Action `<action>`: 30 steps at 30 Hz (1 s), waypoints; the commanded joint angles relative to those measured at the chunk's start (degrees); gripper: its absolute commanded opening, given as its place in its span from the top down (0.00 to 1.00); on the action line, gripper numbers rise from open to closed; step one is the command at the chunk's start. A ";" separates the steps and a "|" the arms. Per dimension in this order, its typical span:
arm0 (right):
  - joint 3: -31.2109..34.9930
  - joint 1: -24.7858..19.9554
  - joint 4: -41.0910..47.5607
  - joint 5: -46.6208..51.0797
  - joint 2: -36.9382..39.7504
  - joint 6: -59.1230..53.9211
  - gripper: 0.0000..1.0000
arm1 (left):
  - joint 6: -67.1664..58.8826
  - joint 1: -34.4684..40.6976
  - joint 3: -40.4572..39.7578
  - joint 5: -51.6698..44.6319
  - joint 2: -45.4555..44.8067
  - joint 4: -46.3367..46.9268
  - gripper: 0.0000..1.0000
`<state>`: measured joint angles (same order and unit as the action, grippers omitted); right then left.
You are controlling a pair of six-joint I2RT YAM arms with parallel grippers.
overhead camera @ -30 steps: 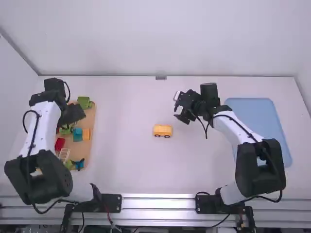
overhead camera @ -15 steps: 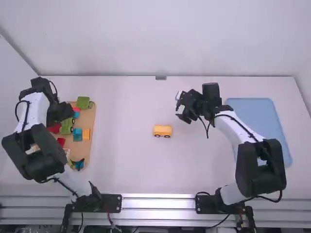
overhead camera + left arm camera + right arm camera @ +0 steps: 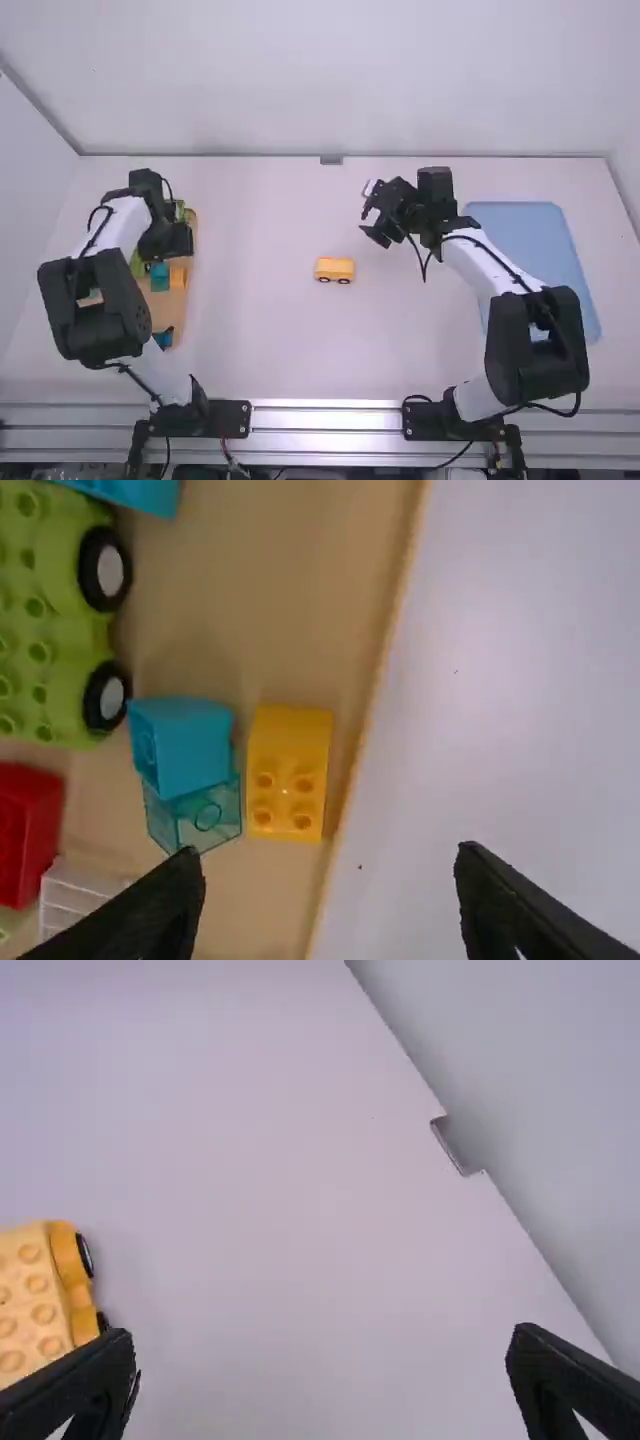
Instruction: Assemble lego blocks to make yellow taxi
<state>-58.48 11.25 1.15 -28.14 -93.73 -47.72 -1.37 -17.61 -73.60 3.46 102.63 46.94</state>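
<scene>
Hovering over the wooden board (image 3: 172,308) at the left of the frame with the left gripper (image 3: 178,240), jaws partly closed. Holding the right gripper (image 3: 370,213) right of the middle of the frame, above the white desk (image 3: 260,330), with released jaws, wide apart. Clenching nothing with either pair.

Sitting upright on its wheels near the middle of the frame: the yellow car (image 3: 334,269), studded on top, just below and left of the right gripper and well apart from the board. Showing its studs and black wheels in the right wrist view too, partly behind one finger (image 3: 85,1380).

Lying on the board, close inside its edge: a yellow block (image 3: 290,770), studs in sight. Having just beside it a teal block (image 3: 190,748), overlapping a clear teal block (image 3: 210,815) in the left wrist view; cannot tell from here whether resting on it or leaning. Also seeing on the board a green wheeled base (image 3: 50,630), a red block (image 3: 25,830) and, near the red one, a white piece (image 3: 80,895), plus a blue piece (image 3: 140,490), partly cut off.

Lying at the right of the frame, partly behind the right arm: a blue tray (image 3: 525,235), flat on the desk.
</scene>
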 commanded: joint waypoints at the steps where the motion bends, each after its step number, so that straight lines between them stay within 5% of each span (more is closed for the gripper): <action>1: -0.33 -0.04 0.02 -0.33 0.74 1.90 0.01 | -0.39 -1.75 1.79 1.09 -0.31 -0.61 0.37; 8: -0.33 0.70 -0.76 -0.26 0.74 1.88 0.01 | -0.61 -5.29 7.13 -0.02 -0.31 -5.73 0.51; 30: -0.33 1.20 -1.16 -0.28 0.74 1.90 0.01 | -5.60 -5.05 15.67 -3.91 -0.31 -18.01 0.60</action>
<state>-58.48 12.05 0.10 -28.12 -93.73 -46.46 -6.07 -22.70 -58.76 -0.01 102.63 29.26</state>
